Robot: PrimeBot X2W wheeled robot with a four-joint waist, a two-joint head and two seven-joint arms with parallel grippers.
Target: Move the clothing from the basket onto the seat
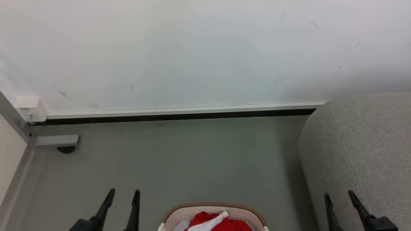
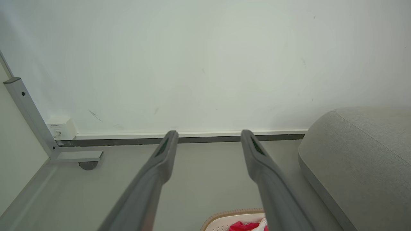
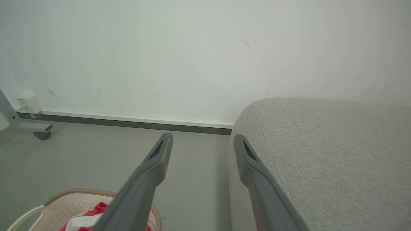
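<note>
The cream basket (image 1: 247,214) with a brown rim sits on the floor at the bottom centre of the head view, cut off by the frame edge. Red clothing (image 1: 205,219) with a white strip lies heaped inside it. The basket rim (image 2: 224,214) and red clothing (image 2: 244,226) show low in the left wrist view, and the basket (image 3: 64,202) with clothing (image 3: 99,208) sits low left in the right wrist view. The grey seat (image 1: 362,150) rises at the right. My left gripper (image 1: 123,192) hangs open left of the basket. My right gripper (image 1: 338,194) hangs open at the seat's front edge. Both hold nothing.
A white wall with a dark baseboard (image 1: 173,116) runs across the back. At the far left stands a grey metal frame foot (image 1: 57,140) on a caster, with a white socket box (image 1: 30,109) above it. Bare grey floor (image 1: 192,160) lies between basket and wall.
</note>
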